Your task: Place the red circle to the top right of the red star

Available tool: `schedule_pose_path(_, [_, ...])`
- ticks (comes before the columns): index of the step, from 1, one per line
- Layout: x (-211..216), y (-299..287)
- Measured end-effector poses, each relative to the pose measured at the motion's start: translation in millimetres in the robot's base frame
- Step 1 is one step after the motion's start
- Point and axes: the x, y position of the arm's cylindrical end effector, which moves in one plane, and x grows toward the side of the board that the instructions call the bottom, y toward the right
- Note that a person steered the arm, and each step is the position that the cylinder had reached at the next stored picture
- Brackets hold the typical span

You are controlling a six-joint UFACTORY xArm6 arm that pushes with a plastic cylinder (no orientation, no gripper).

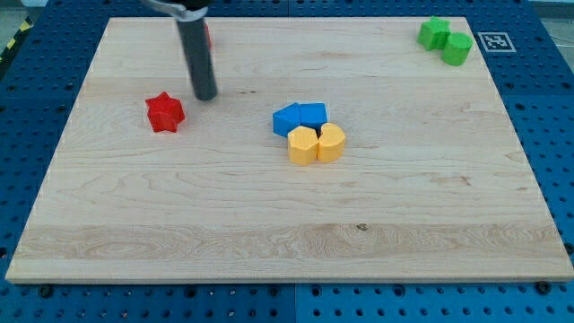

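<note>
Starting nearest the view's bottom, bare wooden board [269, 242] gives way to a tight cluster at mid-board: two yellow blocks [316, 144] touching two blue blocks [300, 117] just above them. Further up on the view's left sits the red star [165, 112], with my tip [206, 96] just beside it to the upper right, not touching; I carry no claw, so nothing is grasped. Farthest off, the red circle [206, 36] peeks out behind the rod near the top edge, mostly hidden, while two green blocks [446, 40] touch each other in the top right corner.

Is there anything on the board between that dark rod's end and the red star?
No. In the camera view, only bare wood separates my tip from the red star, which sits just to its lower left.
</note>
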Motion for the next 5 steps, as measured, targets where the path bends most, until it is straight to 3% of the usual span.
schedule_pose_path(2, [33, -41])
schedule_pose_path(3, [14, -46])
schedule_pose_path(5, [-77, -113])
